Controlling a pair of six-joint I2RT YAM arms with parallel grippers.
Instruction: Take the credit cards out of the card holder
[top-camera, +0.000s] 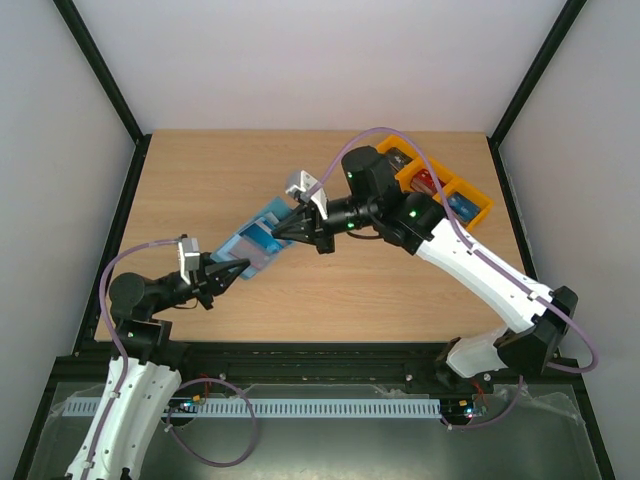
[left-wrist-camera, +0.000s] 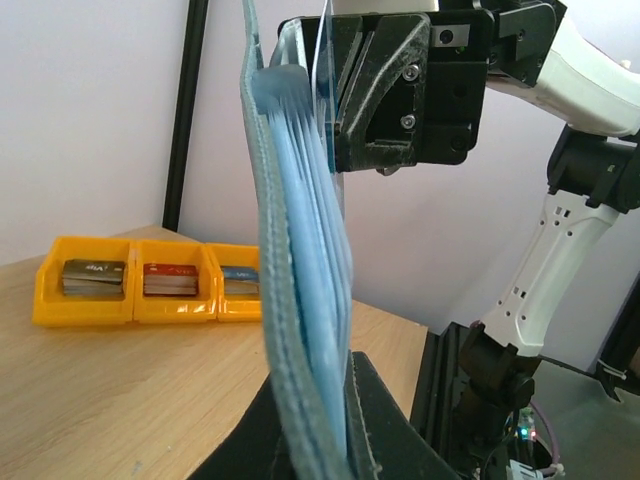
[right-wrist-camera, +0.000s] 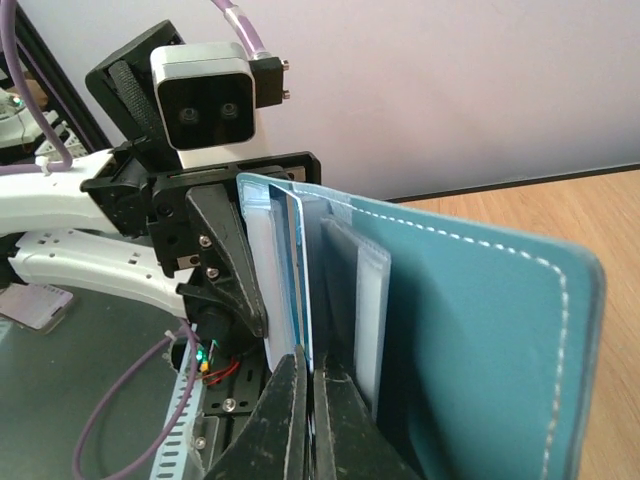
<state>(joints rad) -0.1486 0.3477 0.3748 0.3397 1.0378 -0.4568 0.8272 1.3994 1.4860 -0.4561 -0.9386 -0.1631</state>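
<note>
The small flat teal-blue folding card holder (top-camera: 258, 240) hangs above the light wooden table (top-camera: 200, 190), near the middle and a little toward 9 o'clock. It does not touch the board, and it is stretched between the two tools. The left gripper (top-camera: 232, 268) takes its end at 8 o'clock, and the right gripper (top-camera: 284, 228) is at its end at 2 o'clock.

In the left wrist view the card holder stands on edge, with the teal cover at 9 o'clock and the lighter blue inner leaves at 3 o'clock. The black fingers of the left gripper are pressed together on its lower edge, so the whole thickness is clamped between them.

In the right wrist view the fingers of the right gripper are closed, almost touching, on one thin blue-edged leaf (right-wrist-camera: 300, 280). This leaf stands among the clear pockets, just beside the teal cover. I cannot tell if it is a card or the border of a pocket.

The orange plastic tray with three compartments (top-camera: 484, 208) lies on the table at 2 o'clock, well apart from the card holder and partly under the right arm. The left wrist view shows flat cards in each compartment: a dark grey card (left-wrist-camera: 93, 277) at 9 o'clock, a red card (left-wrist-camera: 170, 280) in the middle and a blue card (left-wrist-camera: 240, 281) at 3 o'clock, half hidden behind the card holder.
</note>
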